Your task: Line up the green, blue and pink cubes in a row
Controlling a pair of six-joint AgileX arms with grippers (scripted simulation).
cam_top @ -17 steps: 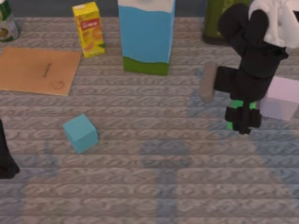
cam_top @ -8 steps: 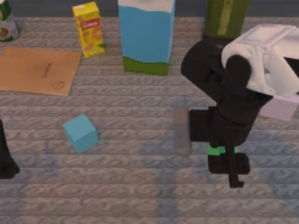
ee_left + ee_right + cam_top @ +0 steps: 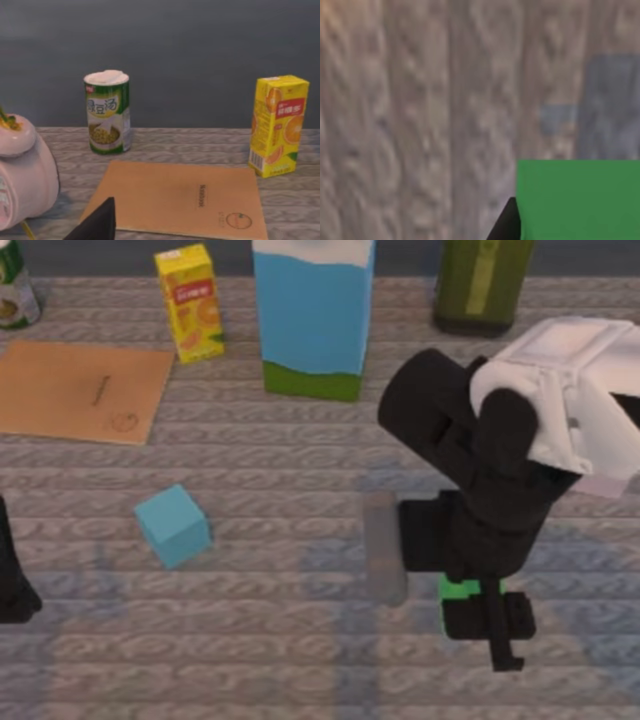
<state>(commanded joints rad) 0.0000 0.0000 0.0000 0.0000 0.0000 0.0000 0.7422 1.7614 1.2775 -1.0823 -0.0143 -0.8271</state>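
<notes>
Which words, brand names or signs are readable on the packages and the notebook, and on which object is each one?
"绿豆汤": on the green-and-white tin can.
Red label with white characters on the yellow juice box: too blurred to read.
Small dark print and a round logo on the flat brown notebook: too small to read.
Tall blue carton: no text visible.

Blue cube (image 3: 173, 526) table's left; right gripper (image 3: 484, 606) w/ green cube (image 3: 460, 587) right.

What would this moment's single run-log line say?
right gripper: shut on green cube, right of centre | left gripper: parked, left edge | blue cube: untouched | pink cube: mostly hidden
</notes>
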